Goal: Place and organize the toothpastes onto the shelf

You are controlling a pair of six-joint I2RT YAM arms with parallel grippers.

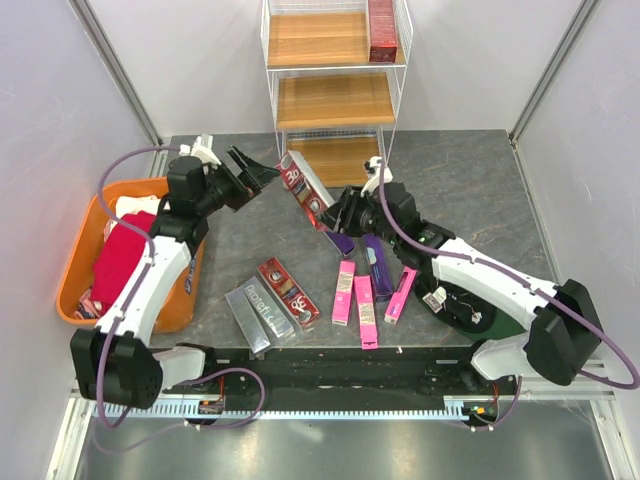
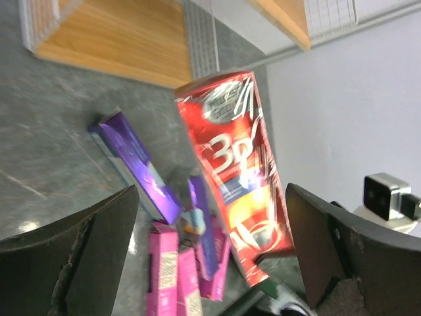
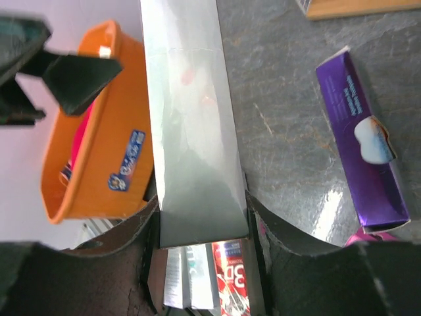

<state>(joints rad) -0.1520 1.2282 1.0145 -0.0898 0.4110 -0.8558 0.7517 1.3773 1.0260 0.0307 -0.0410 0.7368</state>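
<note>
My right gripper (image 1: 332, 213) is shut on the lower end of a red toothpaste box (image 1: 302, 188), which it holds tilted above the table in front of the shelf (image 1: 330, 100). In the right wrist view the box's silver-grey side (image 3: 187, 118) fills the gap between the fingers of the right gripper (image 3: 200, 224). Just left of the box, my left gripper (image 1: 255, 172) stands wide open and apart from it. The left wrist view shows that red box (image 2: 237, 171) ahead of the open left gripper (image 2: 210, 263). Another red box (image 1: 381, 30) stands on the shelf's top tier.
On the table lie two silver-grey boxes (image 1: 258, 315), a red box (image 1: 288, 293), three pink boxes (image 1: 366, 310) and two purple boxes (image 1: 377, 265). An orange tub (image 1: 75, 260) holding a red cloth (image 1: 125, 250) sits at the left.
</note>
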